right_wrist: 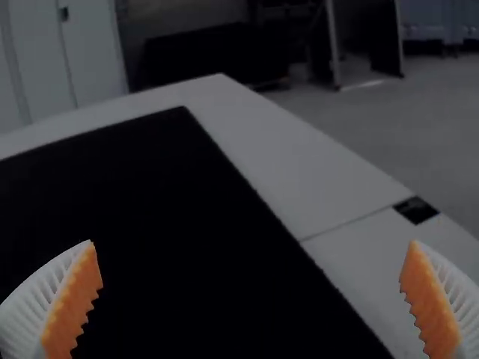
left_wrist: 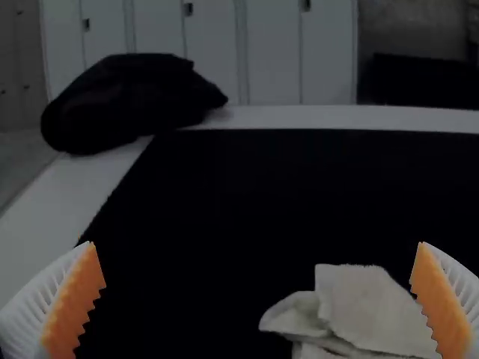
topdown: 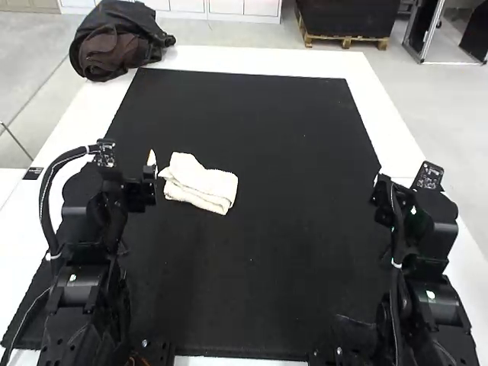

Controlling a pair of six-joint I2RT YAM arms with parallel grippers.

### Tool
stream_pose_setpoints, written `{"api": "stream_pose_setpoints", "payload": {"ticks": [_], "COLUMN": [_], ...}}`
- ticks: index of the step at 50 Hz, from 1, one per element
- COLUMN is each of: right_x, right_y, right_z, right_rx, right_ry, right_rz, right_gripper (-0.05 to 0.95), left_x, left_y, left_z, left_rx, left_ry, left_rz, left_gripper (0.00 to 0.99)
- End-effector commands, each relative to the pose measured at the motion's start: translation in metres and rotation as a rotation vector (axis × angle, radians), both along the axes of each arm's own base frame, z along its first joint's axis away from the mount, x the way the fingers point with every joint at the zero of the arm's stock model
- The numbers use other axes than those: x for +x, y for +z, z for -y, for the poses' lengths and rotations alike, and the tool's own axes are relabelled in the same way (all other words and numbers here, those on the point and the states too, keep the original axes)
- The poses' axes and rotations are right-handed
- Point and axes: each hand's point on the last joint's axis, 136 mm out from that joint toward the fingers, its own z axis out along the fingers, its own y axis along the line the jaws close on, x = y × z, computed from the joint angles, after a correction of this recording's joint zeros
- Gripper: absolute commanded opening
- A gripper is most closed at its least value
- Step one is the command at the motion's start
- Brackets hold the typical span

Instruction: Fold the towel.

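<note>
The white towel [topdown: 201, 183] lies folded into a small, uneven bundle on the black mat, left of the middle, with layered edges and a loose corner toward the left arm. Just left of it is my left gripper [topdown: 152, 169]. My right gripper [topdown: 377, 183] is over the mat's right edge, far from the towel. In the left wrist view, the towel [left_wrist: 367, 310] lies beyond the wide-open fingers of my left gripper [left_wrist: 258, 299], touching neither as far as I can tell. My right gripper [right_wrist: 251, 299] stands open in its wrist view, nothing between its fingers.
The black mat [topdown: 282, 137] covers most of the white table [topdown: 374, 99]. A dark bag or jacket [topdown: 118, 46] rests at the table's far left corner. A small black patch [right_wrist: 416, 210] is on the white tabletop at the right side.
</note>
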Motion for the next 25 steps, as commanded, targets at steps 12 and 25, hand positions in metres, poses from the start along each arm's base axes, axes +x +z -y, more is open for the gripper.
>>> {"api": "stream_pose_setpoints", "payload": {"ticks": [12, 25], "right_x": [0.0028, 0.0028], "right_y": [-0.0018, -0.0018], "right_z": [-0.0101, -0.0101], "right_rx": [0.055, 0.055], "right_ry": [0.060, 0.060], "right_rz": [0.014, 0.014], "right_gripper": [0.92, 0.92], "left_x": [-0.0005, -0.0006], "left_y": [0.0000, -0.0004], "left_z": [-0.0034, -0.0045], "left_rx": [-0.073, -0.073], "left_ry": [0.019, 0.023], "left_rz": [0.012, 0.010], "left_gripper": [0.961, 0.961]}}
